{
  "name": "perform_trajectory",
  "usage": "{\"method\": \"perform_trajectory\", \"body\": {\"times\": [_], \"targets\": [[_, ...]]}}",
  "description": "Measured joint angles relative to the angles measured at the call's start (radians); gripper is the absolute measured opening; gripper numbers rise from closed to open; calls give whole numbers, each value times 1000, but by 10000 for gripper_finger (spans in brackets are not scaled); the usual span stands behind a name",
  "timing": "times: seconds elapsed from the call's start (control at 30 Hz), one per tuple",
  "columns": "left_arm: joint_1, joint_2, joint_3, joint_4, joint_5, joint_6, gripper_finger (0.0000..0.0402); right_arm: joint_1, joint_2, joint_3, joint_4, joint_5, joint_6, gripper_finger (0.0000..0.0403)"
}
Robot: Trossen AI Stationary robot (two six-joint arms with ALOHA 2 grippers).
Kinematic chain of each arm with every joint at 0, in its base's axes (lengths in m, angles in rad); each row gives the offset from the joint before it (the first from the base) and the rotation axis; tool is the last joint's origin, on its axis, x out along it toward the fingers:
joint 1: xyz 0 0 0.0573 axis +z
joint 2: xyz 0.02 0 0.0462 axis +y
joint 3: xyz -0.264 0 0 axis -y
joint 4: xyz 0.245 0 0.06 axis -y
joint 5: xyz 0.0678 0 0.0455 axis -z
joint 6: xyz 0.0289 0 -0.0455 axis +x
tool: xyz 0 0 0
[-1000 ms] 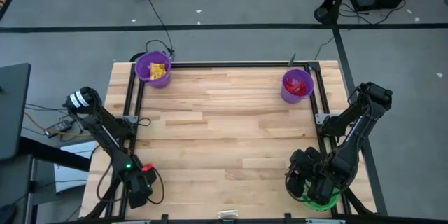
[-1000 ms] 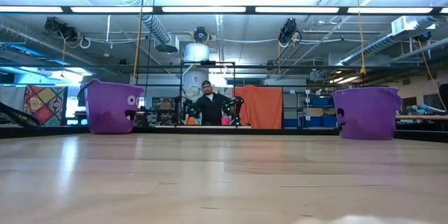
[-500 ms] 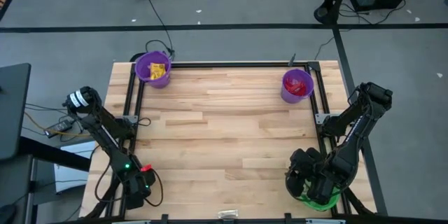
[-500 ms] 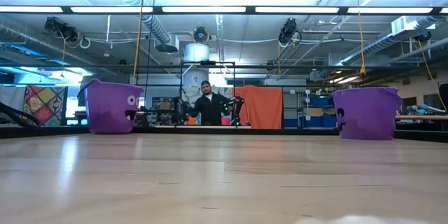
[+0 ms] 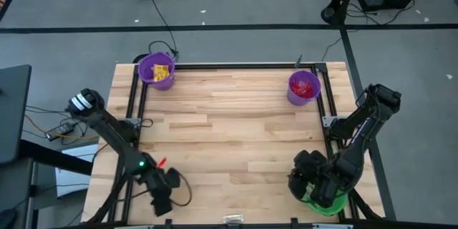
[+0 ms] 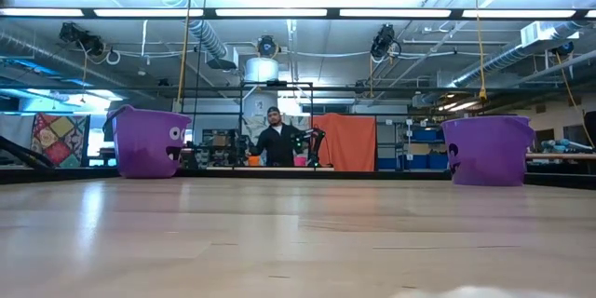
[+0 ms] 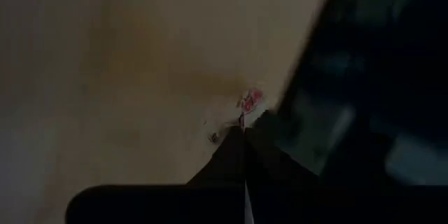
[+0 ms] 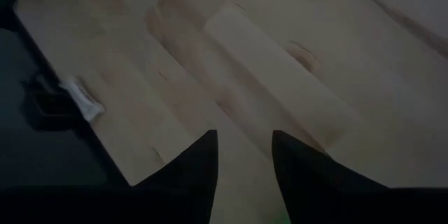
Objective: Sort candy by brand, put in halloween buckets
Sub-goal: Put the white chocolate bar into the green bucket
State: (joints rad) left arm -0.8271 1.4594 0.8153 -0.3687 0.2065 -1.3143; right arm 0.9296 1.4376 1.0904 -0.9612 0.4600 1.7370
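From above I see my left gripper [image 5: 162, 202] low over the near edge of the wooden table [image 5: 229, 125], toward the left corner. In its wrist view the two dark fingers [image 7: 231, 157] are pressed together, pinching a small pale wrapper with pink-red print [image 7: 241, 108]; I take it for a piece of candy, though the picture is too blurred to read a brand.

My right gripper [image 5: 306, 180] sits at the near right corner, directly over the green bucket [image 5: 320, 205], which shows only as a bright rim under the arm. Its fingers [image 8: 199, 157] stand apart with bare wood between them, nothing held. That wrist view also catches a small whitish wrapped piece [image 8: 82, 100] lying near the table edge beside a dark frame part; the overhead view shows a pale piece [image 5: 232, 219] at the middle of the near edge.

The two purple buckets stand at the far corners: the left one [image 5: 156, 70] holds yellow candy [image 5: 162, 72], the right one [image 5: 303, 87] holds red candy [image 5: 306, 88]. A person [image 6: 276, 140] stands in the room beyond the table.
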Motion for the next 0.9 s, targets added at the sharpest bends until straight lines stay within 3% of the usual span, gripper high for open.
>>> {"method": "perform_trajectory", "body": {"times": [0.23,0.43,0.57,0.73,0.9], "targets": [[141,1,65,44,-257,60,1,-86,0,0,220,56,-204,148],[267,0,90,171,-379,211,1,-171,0,0,460,98,-525,149],[357,0,91,244,-389,310,0,-228,0,0,541,148,-709,149],[400,1,91,265,-309,322,4,-295,0,0,563,72,-756,149],[379,36,90,190,-227,630,36,-324,0,0,565,12,-810,149]]}}
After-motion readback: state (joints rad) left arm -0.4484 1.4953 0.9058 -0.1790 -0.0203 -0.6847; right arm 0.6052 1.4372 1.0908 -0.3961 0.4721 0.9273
